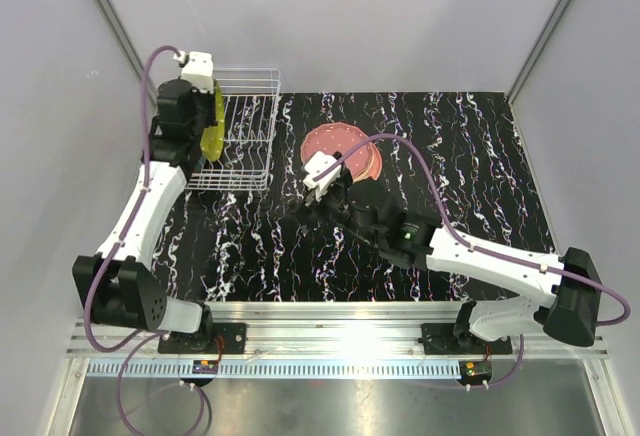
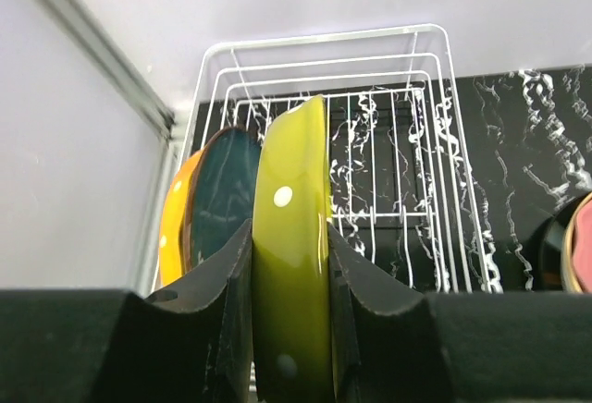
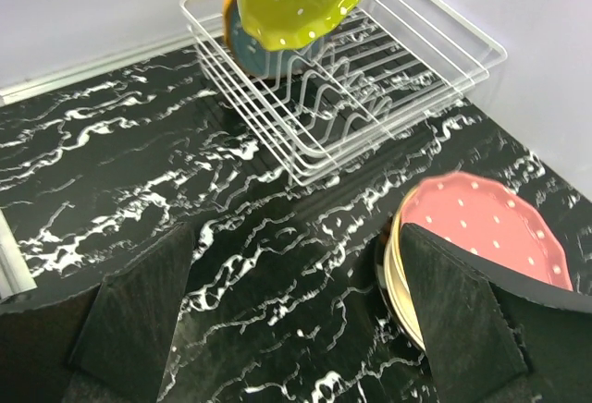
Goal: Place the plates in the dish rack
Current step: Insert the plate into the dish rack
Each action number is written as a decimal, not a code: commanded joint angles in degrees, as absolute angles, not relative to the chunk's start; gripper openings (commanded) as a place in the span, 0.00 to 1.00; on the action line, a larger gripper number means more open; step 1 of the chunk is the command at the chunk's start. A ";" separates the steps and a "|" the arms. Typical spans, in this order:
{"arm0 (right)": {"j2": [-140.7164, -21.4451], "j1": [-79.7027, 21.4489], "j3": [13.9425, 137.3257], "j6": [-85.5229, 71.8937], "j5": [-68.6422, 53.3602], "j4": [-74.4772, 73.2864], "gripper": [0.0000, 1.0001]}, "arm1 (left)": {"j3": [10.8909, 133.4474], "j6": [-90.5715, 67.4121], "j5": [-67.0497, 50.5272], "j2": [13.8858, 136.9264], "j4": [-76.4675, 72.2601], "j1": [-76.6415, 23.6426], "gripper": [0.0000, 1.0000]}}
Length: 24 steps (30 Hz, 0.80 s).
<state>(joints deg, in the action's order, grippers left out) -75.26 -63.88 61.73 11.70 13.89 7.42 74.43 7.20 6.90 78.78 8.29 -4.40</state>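
Green plate [image 2: 291, 200] over the dish rack [image 1: 240, 178]
Our left gripper [image 2: 289, 237] clamps the plate upright; the rack sits far left. Our right gripper [image 3: 296, 232] gapes wide, empty, near the pink plates [image 3: 490, 227].

One dish rack [image 1: 245, 136]. Three plates at it: one green plate [image 2: 291, 255], one teal plate [image 2: 222, 195], one orange plate [image 2: 171, 227]. On the surface [image 1: 480, 136], one pink plate [image 3: 486, 227] tops a stack of plates.

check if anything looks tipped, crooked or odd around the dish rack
Nothing stands out. The left gripper holds the green plate upright at the dish rack, the teal plate and orange plate stand on edge inside, and the pink plate lies flat on its stack.
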 commanded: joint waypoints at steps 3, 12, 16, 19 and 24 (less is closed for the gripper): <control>-70.84 -61.17 58.19 9.41 13.71 9.58 1.00 | 81.38 14.67 16.60 82.44 -2.72 -6.94 0.00; -68.73 -56.87 53.53 7.91 11.17 9.76 1.00 | 80.86 19.51 20.29 86.66 -6.76 -7.47 0.00; -68.99 -55.20 52.56 7.21 9.93 10.02 1.00 | 80.94 25.47 24.60 88.06 -9.57 -9.57 0.00; -69.43 -54.23 52.03 6.86 9.14 10.72 1.00 | 81.74 29.50 26.27 89.03 -10.89 -11.94 0.00; -69.70 -53.35 51.33 6.77 9.05 10.55 1.00 | 81.74 39.11 30.49 90.96 -14.24 -14.59 0.00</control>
<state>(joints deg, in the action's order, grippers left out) -70.85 -54.11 51.72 7.62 9.93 7.90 76.84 30.59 25.52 91.53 -1.08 -13.41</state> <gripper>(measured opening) 0.994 0.273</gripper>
